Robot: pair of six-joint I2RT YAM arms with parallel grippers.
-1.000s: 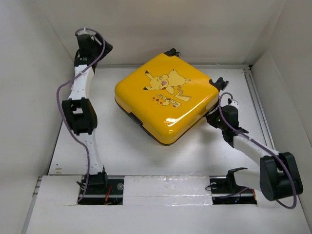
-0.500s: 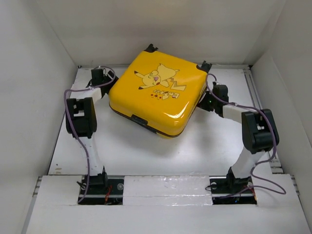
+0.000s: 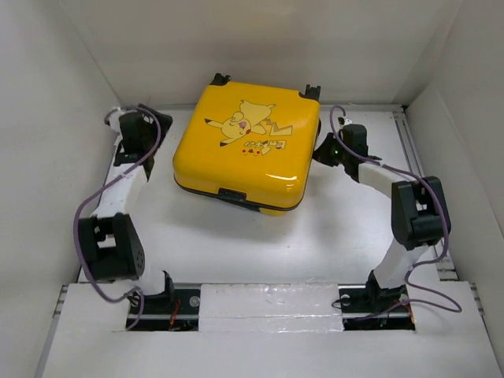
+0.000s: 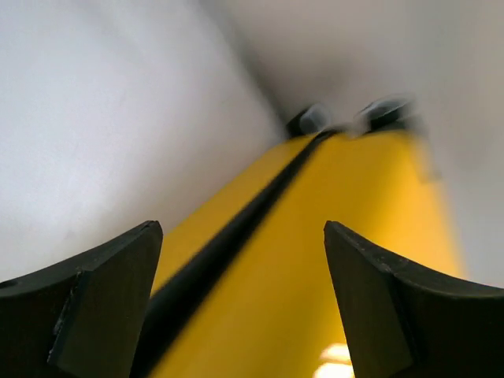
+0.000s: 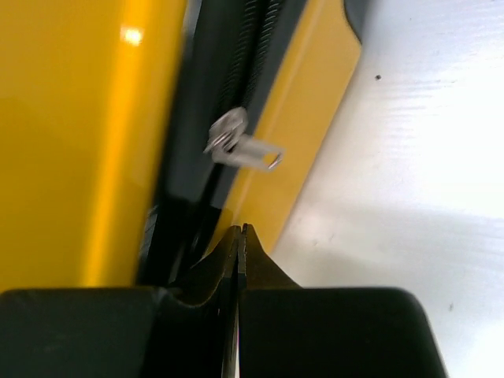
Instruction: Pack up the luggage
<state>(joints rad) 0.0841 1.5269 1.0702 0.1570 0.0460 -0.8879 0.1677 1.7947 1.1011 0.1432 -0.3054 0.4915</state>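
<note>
Suitcase: the yellow hard-shell suitcase (image 3: pixel 244 157) lies flat and shut on the white table (image 3: pixel 236 252), cartoon print facing up. It sits toward 12 o'clock from the table's middle, between the two arms.
Suitcase wheels: black wheels (image 3: pixel 220 79) stick out from its 12 o'clock edge, close to the back wall (image 3: pixel 260 39).
Suitcase front edge: a small black fitting (image 3: pixel 231 193) sits on the seam at about 6 o'clock. What it is cannot be told.
Left gripper: the left gripper (image 4: pixel 242 230) is at about 9 o'clock of the suitcase, near its side but apart from it in the top view. Its jaws stand wide apart with nothing between them.
Left wrist view: the two dark fingers (image 4: pixel 102 299) frame the yellow side of the suitcase. The black zipper band (image 4: pixel 209 268) runs away between the two shells toward the blurred wheels at the far end.
Right gripper: the right gripper (image 5: pixel 240 230) is at about 3 o'clock of the suitcase, close against its side. Its jaws are pressed together with nothing pinched between them.
Right wrist view: the closed tips point at the zipper band on the suitcase's side. Whether they touch the shell cannot be told.
Zipper pull: a small metal zipper pull (image 5: pixel 244 147) hangs free on the band, just ahead of the right gripper's tips at 12 o'clock and apart from them.
</note>
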